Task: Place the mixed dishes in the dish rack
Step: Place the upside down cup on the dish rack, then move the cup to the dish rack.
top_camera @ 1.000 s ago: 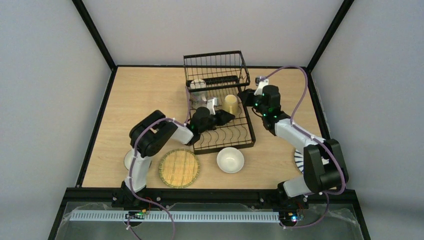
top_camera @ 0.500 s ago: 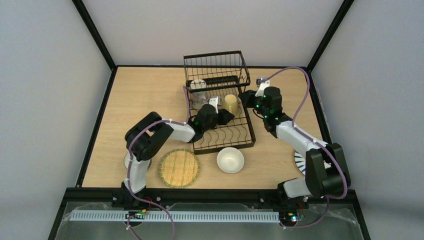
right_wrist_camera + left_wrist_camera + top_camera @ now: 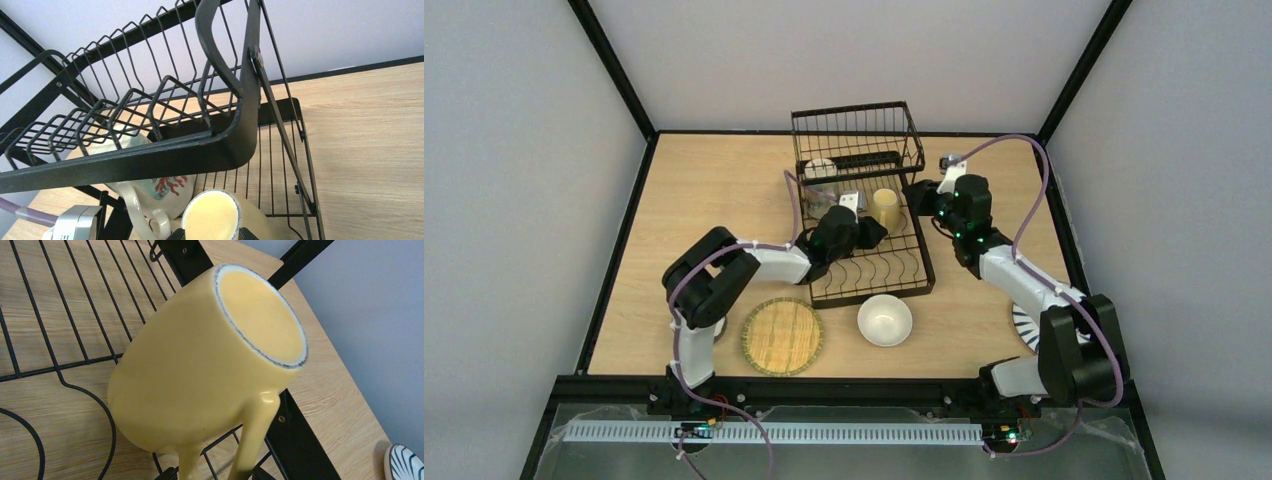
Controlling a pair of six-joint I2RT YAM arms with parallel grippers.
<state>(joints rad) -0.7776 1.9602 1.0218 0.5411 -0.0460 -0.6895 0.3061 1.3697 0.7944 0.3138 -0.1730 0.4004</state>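
The pale yellow mug (image 3: pixel 885 208) stands upside down on the lower tray of the black wire dish rack (image 3: pixel 921 262). In the left wrist view the mug (image 3: pixel 200 370) fills the frame. Its handle points at my left gripper (image 3: pixel 215 476), whose open jaws sit on either side of the handle. My left gripper (image 3: pixel 874 229) is just in front of the mug. My right gripper (image 3: pixel 911 190) is open to the mug's right, and its jaws (image 3: pixel 217 236) flank the mug's base (image 3: pixel 212 217).
A white mug with a red coral print (image 3: pixel 150 185) sits under the raised basket tier (image 3: pixel 235 135). The white bowl (image 3: pixel 885 320) and woven bamboo plate (image 3: pixel 782 336) lie in front of the rack. The blue-striped plate (image 3: pixel 1022 325) lies at the right, partly under my right arm.
My left gripper has moved a little closer to the mug and its elbow has swung left. My right arm has shifted slightly right. The mug has stayed in place.
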